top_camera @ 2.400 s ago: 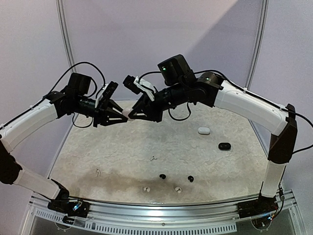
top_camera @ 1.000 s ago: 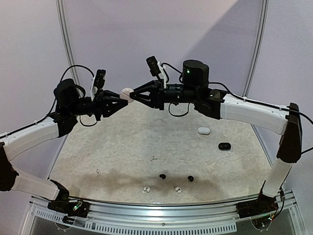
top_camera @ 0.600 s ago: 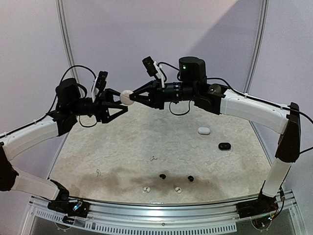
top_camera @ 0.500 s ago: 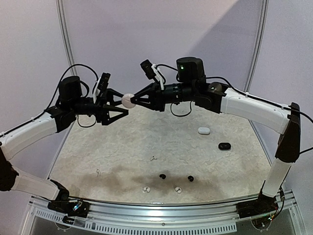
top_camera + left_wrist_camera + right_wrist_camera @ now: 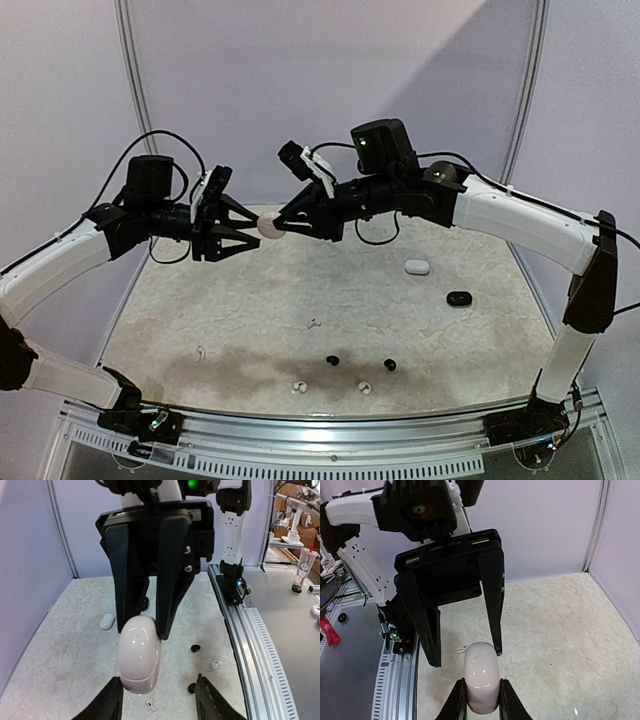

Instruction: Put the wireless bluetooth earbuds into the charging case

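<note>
Right gripper [image 5: 283, 222] clamped on the pale charging case [image 5: 268, 225], held aloft over the table [image 5: 250, 300]. Left gripper [image 5: 255, 228] spread apart, straddling the case (contact unclear, probably none). Six earbuds [image 5: 332, 360] lie scattered below.

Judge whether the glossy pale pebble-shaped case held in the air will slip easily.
Probably slippery: the glossy pale pebble-shaped case shines and curves all over, and the right gripper pinches only one end. It looks rigid: no dent shows where pinched.
</note>
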